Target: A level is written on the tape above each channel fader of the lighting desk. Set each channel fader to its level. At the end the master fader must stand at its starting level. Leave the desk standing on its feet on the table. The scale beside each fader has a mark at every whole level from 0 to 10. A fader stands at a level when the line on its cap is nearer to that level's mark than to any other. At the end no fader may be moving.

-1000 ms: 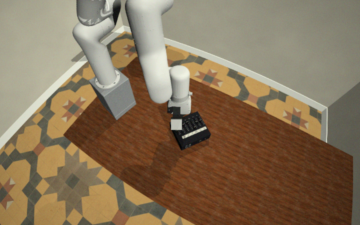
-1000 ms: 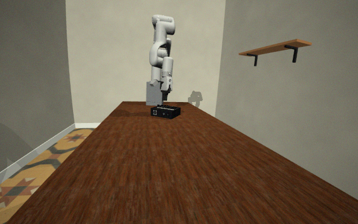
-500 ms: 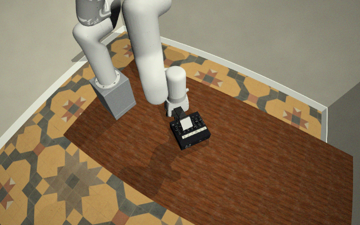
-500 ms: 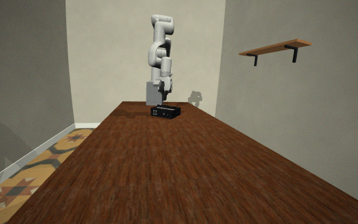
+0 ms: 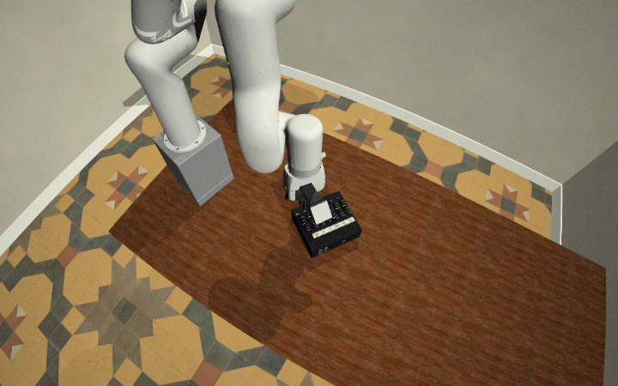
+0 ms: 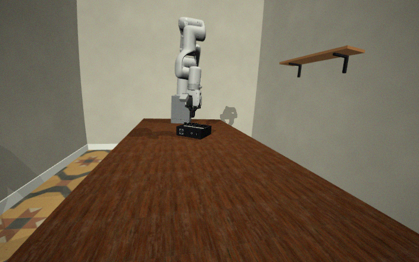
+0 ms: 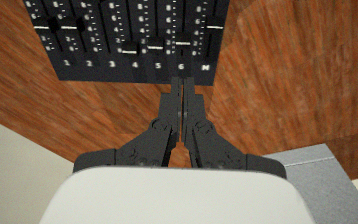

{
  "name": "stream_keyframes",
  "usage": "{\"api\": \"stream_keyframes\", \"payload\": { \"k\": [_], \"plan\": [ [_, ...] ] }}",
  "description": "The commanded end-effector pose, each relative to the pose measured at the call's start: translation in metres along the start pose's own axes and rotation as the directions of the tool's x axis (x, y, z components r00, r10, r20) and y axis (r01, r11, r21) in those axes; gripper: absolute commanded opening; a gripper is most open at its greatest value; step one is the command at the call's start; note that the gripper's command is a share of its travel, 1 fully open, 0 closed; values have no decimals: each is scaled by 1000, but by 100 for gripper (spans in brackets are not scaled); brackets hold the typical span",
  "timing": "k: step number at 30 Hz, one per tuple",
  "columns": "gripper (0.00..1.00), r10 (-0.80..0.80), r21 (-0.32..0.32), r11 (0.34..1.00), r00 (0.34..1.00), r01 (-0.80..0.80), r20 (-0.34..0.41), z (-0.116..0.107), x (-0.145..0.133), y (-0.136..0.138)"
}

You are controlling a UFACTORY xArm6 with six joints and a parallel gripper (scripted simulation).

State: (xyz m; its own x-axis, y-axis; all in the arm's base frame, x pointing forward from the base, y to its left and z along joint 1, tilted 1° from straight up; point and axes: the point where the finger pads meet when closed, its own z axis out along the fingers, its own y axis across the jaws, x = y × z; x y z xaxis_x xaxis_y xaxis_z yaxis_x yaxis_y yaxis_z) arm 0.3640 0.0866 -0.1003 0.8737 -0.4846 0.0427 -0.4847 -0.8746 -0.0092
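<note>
In the wrist view you see the small black box-shaped lighting desk (image 7: 130, 45) at the top, standing on the dark reddish-brown wooden table (image 7: 290, 85). Going from left to right, the black fader caps of channels 1 (image 7: 42, 25) and 2 (image 7: 69, 26) stand higher up on their scales. The caps of channel 4 (image 7: 128, 50), channel 5 (image 7: 155, 46) and channel 6 (image 7: 182, 43) stand low, close to the printed numbers. I cannot find a cap over the number 3. The master fader cap (image 7: 214, 25), over the letter M, stands higher up again.

Your dark grey two-finger gripper (image 7: 181, 81) is clenched with nothing between the fingers. Its tips are at the near edge of the desk, just under the number 6.

In the exterior view the desk (image 6: 194, 130) stands level on the table near the grey pedestal block of the arm (image 6: 178, 109).
</note>
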Motion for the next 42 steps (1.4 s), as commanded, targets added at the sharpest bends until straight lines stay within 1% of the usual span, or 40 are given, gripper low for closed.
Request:
{"api": "stream_keyframes", "payload": {
  "k": [1, 29, 42],
  "plan": [
    [0, -2, 6, 1000, 999, 1, 48, -1, 1, -1],
    [0, -2, 7, 1000, 999, 1, 49, 0, 1, -1],
    [0, -2, 9, 1000, 999, 2, 50, 5, 1, -1]
  ]
}}
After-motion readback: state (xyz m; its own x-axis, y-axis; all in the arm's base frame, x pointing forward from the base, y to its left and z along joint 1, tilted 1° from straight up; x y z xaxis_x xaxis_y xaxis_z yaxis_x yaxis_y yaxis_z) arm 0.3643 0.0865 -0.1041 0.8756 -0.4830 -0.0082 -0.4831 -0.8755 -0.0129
